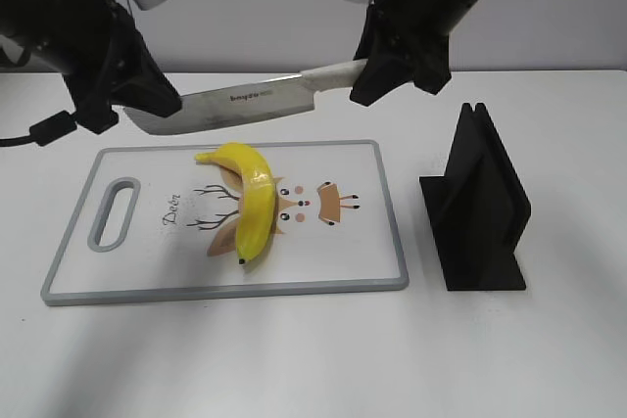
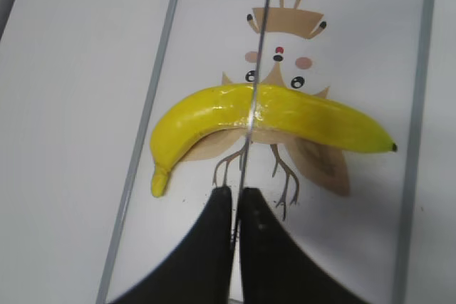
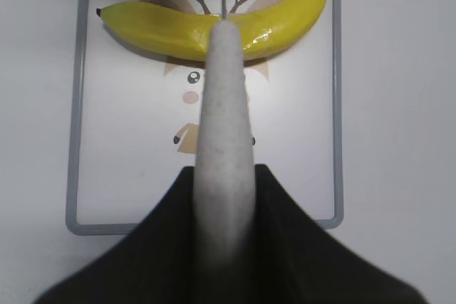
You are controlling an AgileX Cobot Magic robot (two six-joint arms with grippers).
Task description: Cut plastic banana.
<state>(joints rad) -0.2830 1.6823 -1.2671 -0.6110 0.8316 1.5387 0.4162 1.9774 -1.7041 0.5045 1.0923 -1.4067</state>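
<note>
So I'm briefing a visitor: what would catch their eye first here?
The big knife, held level above the cutting board, its white handle in the right gripper and its blade tip pinched by the left gripper. Below it, the yellow plastic banana lies on the board's deer drawing, uncut.

The white surface (image 1: 294, 359) carries a grey-rimmed cutting board (image 1: 323, 271) with a deer drawing, and, beside its right edge, a black stand (image 1: 480, 208).

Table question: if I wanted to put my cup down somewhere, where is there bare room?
Free: the table in front of the cutting board, and the space right of the black stand. Crowded: above the banana, where both claws hold the knife.
</note>
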